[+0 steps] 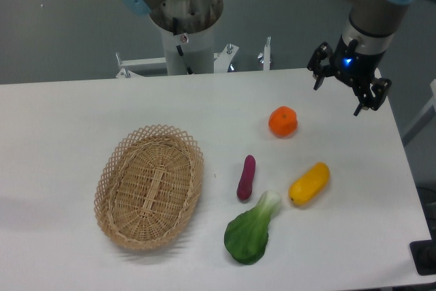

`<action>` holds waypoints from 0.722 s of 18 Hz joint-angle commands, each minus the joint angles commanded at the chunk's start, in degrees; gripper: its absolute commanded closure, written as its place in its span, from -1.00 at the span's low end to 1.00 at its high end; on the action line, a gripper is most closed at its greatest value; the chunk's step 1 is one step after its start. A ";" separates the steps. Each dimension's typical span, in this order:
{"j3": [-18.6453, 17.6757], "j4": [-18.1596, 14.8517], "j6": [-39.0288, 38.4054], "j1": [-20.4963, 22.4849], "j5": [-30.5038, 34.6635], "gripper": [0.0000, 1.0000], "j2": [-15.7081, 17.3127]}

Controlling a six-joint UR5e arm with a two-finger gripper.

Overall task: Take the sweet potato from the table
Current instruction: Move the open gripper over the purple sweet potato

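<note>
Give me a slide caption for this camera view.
Open gripper hovers above table, far from sweet potato lying beside bok choy.

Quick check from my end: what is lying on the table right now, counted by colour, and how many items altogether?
Purple: 1, the slim purple oblong sweet potato
Orange: 1, the round orange fruit
Yellow: 1, the fat yellow oblong vegetable
Green: 1, the leafy green vegetable with a pale stalk
Tan: 1, the oval woven wicker basket
Total: 5

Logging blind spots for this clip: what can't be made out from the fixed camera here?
- Tool: fingers spread, but its height above the table cannot be judged from this angle.
- Arm: cut off by the top edge.
- Sweet potato: underside hidden.
- Basket: near inner wall hidden by its rim.
</note>
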 joint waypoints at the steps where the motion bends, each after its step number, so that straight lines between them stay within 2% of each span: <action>1: 0.00 0.17 -0.09 -0.09 0.09 -1.00 -0.09; 8: -1.66 0.96 -2.89 -0.18 -0.26 -1.00 -0.09; 11: -4.91 5.61 -5.97 -0.61 -0.53 -1.00 0.00; 13: -7.02 9.56 -9.73 -2.45 -0.53 -1.00 -0.17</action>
